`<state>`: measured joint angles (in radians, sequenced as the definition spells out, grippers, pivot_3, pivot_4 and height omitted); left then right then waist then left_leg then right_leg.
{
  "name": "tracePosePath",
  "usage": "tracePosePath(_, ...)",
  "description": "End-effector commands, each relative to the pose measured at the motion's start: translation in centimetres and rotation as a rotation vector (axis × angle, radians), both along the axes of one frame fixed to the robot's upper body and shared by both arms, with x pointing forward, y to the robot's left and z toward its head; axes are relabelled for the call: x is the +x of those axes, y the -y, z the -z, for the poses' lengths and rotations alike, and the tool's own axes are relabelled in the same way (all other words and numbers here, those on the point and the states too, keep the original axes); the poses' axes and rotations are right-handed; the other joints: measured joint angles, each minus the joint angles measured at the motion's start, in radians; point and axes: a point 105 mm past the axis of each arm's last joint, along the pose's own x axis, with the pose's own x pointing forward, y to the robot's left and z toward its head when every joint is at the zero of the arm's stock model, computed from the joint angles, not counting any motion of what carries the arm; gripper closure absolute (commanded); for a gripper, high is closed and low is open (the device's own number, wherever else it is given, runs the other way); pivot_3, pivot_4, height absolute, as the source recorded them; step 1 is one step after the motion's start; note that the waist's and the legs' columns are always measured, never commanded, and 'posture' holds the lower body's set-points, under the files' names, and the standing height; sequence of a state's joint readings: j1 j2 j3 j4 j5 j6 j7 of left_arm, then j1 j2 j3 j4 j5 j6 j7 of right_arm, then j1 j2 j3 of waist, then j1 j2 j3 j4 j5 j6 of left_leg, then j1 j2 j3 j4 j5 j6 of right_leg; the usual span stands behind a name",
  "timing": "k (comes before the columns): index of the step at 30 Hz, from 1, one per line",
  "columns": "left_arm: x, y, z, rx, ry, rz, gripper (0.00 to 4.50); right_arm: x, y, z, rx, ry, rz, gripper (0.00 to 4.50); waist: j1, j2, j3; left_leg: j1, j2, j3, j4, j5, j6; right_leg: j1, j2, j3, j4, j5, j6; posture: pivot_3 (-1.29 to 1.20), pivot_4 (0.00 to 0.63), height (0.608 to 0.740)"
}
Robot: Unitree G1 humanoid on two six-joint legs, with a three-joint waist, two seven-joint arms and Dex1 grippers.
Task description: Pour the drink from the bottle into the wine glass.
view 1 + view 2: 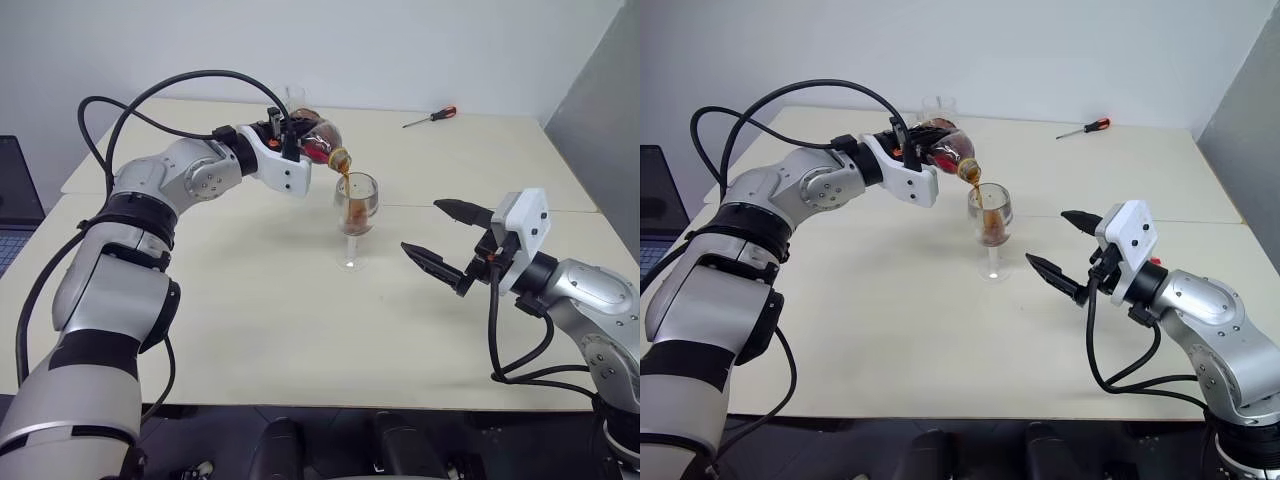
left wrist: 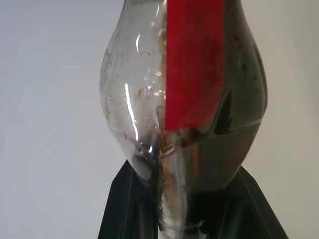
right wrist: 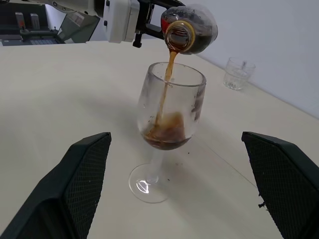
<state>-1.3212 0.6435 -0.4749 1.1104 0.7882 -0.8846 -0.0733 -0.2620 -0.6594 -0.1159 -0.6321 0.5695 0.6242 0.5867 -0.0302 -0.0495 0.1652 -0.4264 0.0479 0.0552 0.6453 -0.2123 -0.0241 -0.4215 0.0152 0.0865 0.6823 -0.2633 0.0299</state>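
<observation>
While pinched between the left gripper's (image 1: pixel 923 152) black fingers (image 2: pixel 124 209), tipped over, mouth down: bottle (image 1: pixel 320 139), red label (image 2: pixel 194 64) facing the wrist, some dark liquid left in the belly. Just past and below those fingertips, falling from the open yellow-ringed mouth: thin brown stream of the drink (image 3: pixel 167 94), landing inside the wine glass (image 3: pixel 167 129). Upright on its flat foot on the pale table (image 1: pixel 300 330), directly under the bottle's mouth, not touching it: same glass, shallow foamy pool in the bottom of the bowl. Beyond the left fingers, near the table's far edge: clear tumbler (image 3: pixel 238 72). Further right, well apart from the glass, level and aimed toward it: right gripper (image 1: pixel 447 238), fingers (image 3: pixel 82 179) spread wide, nothing between them, stem and foot framed in the gap. Far back on the right side: red-handled screwdriver (image 1: pixel 432 117), lying flat.
</observation>
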Motion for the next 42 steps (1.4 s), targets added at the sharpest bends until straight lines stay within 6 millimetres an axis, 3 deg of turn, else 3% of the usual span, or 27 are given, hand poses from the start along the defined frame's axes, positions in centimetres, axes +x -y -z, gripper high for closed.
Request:
tracePosePath(1,-0.29,0.15,-2.9,-0.023,0.084,0.013,3.74,-0.21,-0.06,-1.2,-0.007,0.062,-0.004,0.0,0.0,0.0,0.0,0.0,0.0,0.0,0.0,0.0,0.0,0.0,0.0,0.0,0.0,0.0,0.0,0.0,0.15,0.74)
tracePosePath(42,-0.23,0.11,-3.11,-0.005,0.098,0.011,3.76,-0.28,0.09,-0.94,-0.02,0.031,-0.005,0.0,0.0,0.0,0.0,0.0,0.0,0.0,0.0,0.0,0.0,0.0,0.0,0.0,0.0,0.0,0.0,0.0,0.15,0.74)
